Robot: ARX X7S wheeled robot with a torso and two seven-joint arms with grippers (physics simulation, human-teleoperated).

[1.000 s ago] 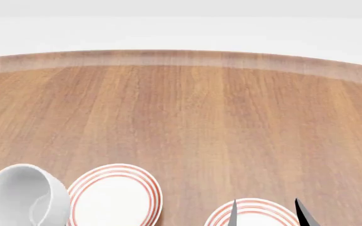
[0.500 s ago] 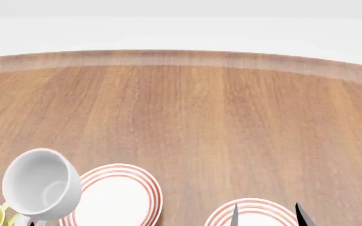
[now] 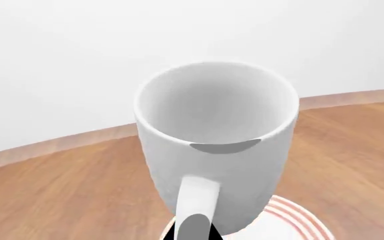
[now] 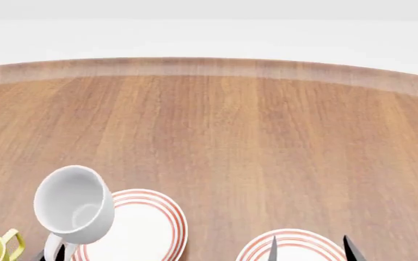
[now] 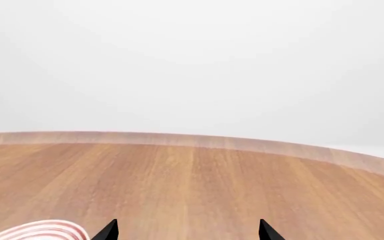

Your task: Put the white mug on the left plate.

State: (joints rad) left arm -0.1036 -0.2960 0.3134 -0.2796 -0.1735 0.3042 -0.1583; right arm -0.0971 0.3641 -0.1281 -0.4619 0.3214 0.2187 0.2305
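The white mug (image 4: 74, 204), clamped at its handle by the left pincer (image 3: 192, 231), is held aloft over the left plate (image 4: 133, 228), not yet set down; the right pincer (image 5: 188, 231) is spread apart.

Left hand (image 4: 53, 252) low, barely visible; right hand (image 5: 188, 231) fingers spread wide apart.

Left wrist view. The white mug (image 3: 217, 145) fills the centre, mouth open toward the camera, interior plain white, loop handle facing the lens. Dark pincer (image 3: 190, 231) parts flank the handle's lower end at the frame edge. Behind the mug, the red-ringed left plate (image 3: 297, 225) lies on the wooden table (image 3: 65, 190).
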